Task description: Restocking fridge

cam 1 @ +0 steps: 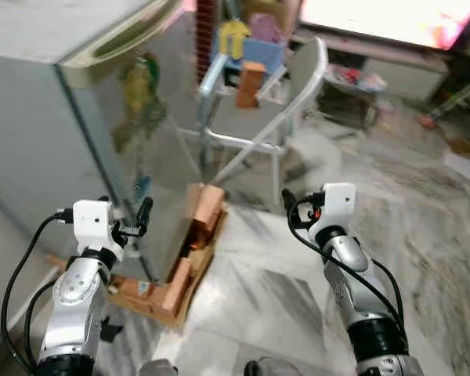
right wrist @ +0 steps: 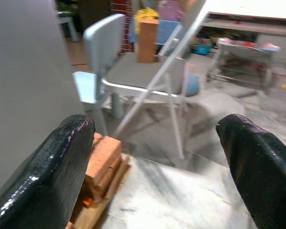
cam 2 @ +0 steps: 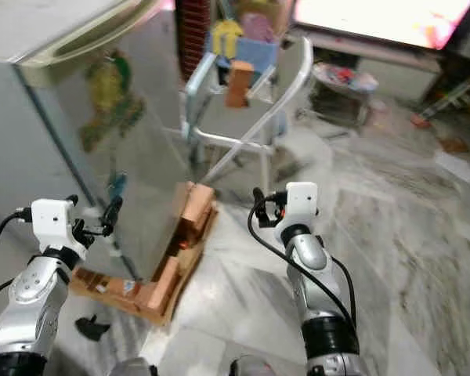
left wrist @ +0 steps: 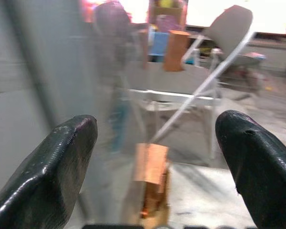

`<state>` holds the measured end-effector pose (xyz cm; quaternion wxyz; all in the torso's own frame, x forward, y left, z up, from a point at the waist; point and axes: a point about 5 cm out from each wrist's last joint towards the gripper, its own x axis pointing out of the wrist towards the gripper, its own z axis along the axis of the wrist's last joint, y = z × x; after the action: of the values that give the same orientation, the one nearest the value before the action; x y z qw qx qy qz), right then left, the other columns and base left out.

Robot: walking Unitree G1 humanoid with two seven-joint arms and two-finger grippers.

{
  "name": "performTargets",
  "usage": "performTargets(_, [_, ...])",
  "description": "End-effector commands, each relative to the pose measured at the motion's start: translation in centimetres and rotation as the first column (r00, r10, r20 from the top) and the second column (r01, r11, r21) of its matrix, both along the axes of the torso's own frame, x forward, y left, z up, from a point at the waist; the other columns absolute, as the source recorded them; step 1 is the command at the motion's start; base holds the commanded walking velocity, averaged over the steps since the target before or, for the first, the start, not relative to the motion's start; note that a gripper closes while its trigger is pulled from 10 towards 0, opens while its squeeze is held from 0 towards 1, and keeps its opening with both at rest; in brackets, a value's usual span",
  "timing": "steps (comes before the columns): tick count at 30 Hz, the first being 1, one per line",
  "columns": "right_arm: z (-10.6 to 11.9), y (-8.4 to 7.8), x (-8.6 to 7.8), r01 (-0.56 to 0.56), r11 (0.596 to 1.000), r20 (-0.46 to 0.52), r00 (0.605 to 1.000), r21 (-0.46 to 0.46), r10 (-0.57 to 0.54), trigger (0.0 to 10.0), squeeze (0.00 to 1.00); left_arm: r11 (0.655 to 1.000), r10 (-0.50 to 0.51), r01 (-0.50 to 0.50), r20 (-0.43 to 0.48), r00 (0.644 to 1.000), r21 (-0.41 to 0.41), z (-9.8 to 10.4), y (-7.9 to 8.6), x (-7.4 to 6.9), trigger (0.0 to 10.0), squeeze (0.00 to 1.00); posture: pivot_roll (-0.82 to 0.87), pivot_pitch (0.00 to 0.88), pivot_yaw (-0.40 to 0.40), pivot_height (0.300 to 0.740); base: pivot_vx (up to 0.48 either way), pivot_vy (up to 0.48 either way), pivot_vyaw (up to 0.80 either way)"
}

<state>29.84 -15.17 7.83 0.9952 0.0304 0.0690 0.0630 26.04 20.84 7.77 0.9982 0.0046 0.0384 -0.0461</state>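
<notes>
Over on the left stands the tall grey metal fridge [cam 1: 55, 133], door closed. The left pincer [left wrist: 155, 157] hangs just in front of it, fingers spread wide, empty. Low by the fridge's bottom corner, a wooden base with reddish-brown bricks sits on the marble floor [cam 1: 423, 235]. Right pincer [right wrist: 157, 162] is spread too, gripping nothing, facing the grey folding chair [right wrist: 148, 76]. Restocking looks barely begun: door to open, goods to fetch.

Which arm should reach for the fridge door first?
Left, probably. The left gripper is open right beside the fridge door. The right gripper, also open, hangs over bare marble floor, farther from it.
</notes>
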Motion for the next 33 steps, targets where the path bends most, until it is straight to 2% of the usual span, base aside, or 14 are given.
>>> performTargets(1, [0.6,-0.1,0.1,0.004,1.0,0.018,1.0,-0.001,-0.004,10.0,0.0,1.0,-0.01,0.01,0.004,1.0,0.002,0.2,0.1,0.2,10.0,0.0,0.12,0.0,-0.047,0.74,0.0,0.0,-0.8])
performTargets(5, [0.7,-0.1,0.0,0.002,1.0,0.021,1.0,-0.001,-0.002,10.0,0.0,1.0,-0.009,0.009,0.002,1.0,-0.002,0.3,0.0,0.1,10.0,0.0,0.12,0.0,-0.048,0.74,0.0,0.42,-0.53])
performTargets(10, [0.7,-0.1,-0.1,0.0,1.0,0.025,1.0,-0.004,0.0,10.0,0.0,1.0,-0.008,0.008,0.002,1.0,-0.001,0.2,-0.1,-0.1,10.0,0.0,0.11,0.0,-0.047,0.74,0.0,0.413,0.0])
performTargets(17, [0.7,-0.1,-0.2,0.003,1.0,0.022,1.0,-0.006,-0.002,10.0,0.0,1.0,-0.006,0.006,-0.001,1.0,0.002,0.1,0.0,-0.1,10.0,0.0,0.11,0.0,-0.048,0.74,0.0,0.18,0.0])
performTargets(28, [0.7,-0.1,-0.1,0.005,1.0,0.019,1.0,-0.008,-0.005,10.0,0.0,0.999,-0.032,0.032,0.004,0.999,0.0,0.3,-0.3,0.0,10.0,0.0,0.12,0.0,-0.049,0.74,0.0,0.0,0.0])
performTargets(33, [0.6,-0.1,0.0,0.007,1.0,0.011,1.0,-0.012,-0.007,10.0,0.0,0.998,-0.059,0.059,0.013,0.998,-0.009,0.4,-0.8,0.4,10.0,0.0,0.12,0.0,-0.049,0.74,0.0,0.0,-0.73])
